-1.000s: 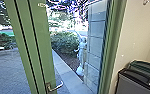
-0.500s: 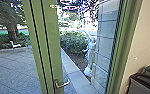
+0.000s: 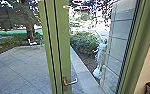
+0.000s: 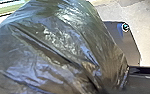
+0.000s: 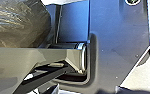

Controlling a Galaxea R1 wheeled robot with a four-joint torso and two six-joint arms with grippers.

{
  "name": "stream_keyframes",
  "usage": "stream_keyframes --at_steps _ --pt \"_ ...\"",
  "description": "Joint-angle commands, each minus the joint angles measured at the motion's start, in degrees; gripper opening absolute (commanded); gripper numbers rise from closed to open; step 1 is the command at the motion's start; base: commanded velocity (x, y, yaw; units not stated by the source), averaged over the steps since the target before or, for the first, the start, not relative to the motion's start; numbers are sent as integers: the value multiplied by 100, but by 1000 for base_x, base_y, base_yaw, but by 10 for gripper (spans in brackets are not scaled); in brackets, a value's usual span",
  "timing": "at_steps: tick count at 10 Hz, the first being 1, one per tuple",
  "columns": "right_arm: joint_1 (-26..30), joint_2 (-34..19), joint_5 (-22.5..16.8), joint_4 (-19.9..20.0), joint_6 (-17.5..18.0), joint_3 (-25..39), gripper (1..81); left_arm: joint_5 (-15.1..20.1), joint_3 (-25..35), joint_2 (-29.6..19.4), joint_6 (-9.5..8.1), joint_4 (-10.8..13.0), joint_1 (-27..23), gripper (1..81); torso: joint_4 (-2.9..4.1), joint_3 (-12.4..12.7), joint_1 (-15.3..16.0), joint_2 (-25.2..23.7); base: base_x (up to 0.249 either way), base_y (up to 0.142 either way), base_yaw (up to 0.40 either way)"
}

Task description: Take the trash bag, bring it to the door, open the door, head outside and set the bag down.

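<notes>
From here, the head view gives the door [image 3: 62,47] ahead, its handle [image 3: 71,82] wanting a square approach and full press; the left wrist view, the dark trash bag [image 4: 56,47], best kept off the door; the right wrist view, its side, either grip's opening or hold beyond my telling.

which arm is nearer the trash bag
Left, it seems: the trash bag looms large and close in the left wrist view. From the right wrist it looks farther off, partly hidden behind the robot's jointed bar.
</notes>
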Motion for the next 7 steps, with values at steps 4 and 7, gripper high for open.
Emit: stream_keyframes --at_steps 4,7 --pt "267 125 -371 -59 -72 97 811 297 23 0 89 78 -322 10 0 0 0 0 0 0 318" --pt "266 125 -363 -59 -63 97 811 306 23 17 124 78 -322 10 0 0 0 0 0 0 315"
